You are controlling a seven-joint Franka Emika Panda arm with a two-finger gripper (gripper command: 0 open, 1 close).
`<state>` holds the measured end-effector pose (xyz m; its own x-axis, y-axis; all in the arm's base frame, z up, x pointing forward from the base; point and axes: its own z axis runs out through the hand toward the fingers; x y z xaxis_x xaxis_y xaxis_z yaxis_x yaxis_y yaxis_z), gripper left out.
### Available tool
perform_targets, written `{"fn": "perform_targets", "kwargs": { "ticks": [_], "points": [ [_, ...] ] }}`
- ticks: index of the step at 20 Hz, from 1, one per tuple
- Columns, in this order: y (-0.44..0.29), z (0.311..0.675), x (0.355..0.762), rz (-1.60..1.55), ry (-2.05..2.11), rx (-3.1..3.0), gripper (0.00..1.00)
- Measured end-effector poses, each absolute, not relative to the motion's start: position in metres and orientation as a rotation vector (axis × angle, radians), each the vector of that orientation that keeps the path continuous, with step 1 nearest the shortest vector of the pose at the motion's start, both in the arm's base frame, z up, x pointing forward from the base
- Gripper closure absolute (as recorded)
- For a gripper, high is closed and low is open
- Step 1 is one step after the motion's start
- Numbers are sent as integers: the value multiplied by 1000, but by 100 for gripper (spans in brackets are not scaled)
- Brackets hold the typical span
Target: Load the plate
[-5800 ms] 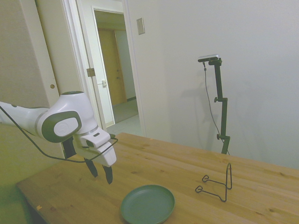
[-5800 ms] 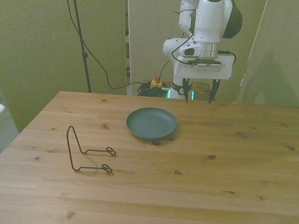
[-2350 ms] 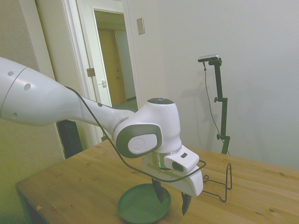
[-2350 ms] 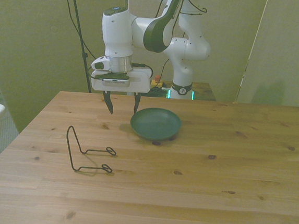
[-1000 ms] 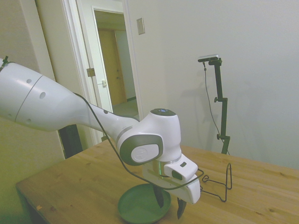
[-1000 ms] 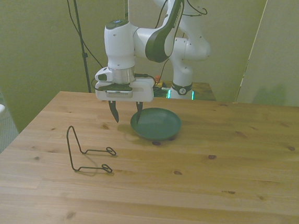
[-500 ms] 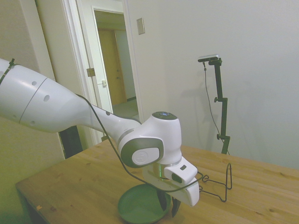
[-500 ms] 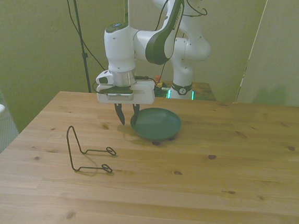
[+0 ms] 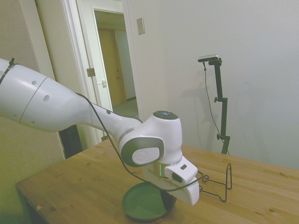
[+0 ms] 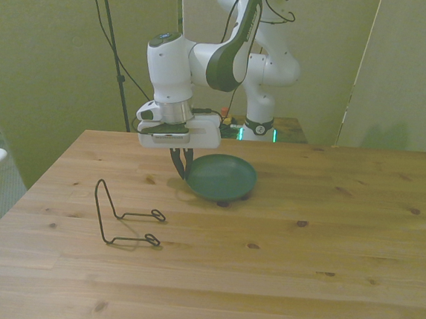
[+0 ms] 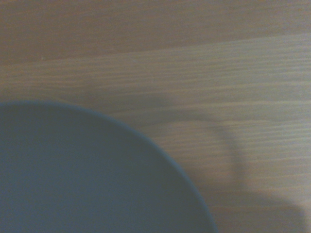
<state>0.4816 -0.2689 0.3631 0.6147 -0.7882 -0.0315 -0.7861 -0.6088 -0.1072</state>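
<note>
- The gripper [image 10: 178, 164] hung low over the wooden table [image 10: 287, 255], left of centre in the front view, its fingers drawn together on the plate's rim on the front view's left.
- The plate [image 10: 222, 177] sat near the middle of the front view, toward the table's far edge, and looked slightly tilted, raised at the pinched rim.
- In the side view, the plate [image 9: 142, 203] lay at the bottom centre, partly behind the white wrist housing, so the fingers were mostly hidden there.
- The wrist view showed a blurred arc of the plate [image 11: 73, 179] filling its lower left, over wood grain.
- The wire rack [image 10: 122, 215] stood at the front view's left, well apart from the plate, nearer the camera.
</note>
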Motion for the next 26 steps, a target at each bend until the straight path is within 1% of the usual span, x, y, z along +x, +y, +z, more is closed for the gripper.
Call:
{"fn": "perform_targets", "kwargs": {
  "ticks": [6,11,22,26],
  "points": [
    [-273,376,482,-42,1322,-2715,100],
    [-278,409,477,-69,1319,-2700,100],
    [-281,517,475,-144,1324,-2658,100],
    [-289,565,475,-166,1377,-2635,100]
  ]
}}
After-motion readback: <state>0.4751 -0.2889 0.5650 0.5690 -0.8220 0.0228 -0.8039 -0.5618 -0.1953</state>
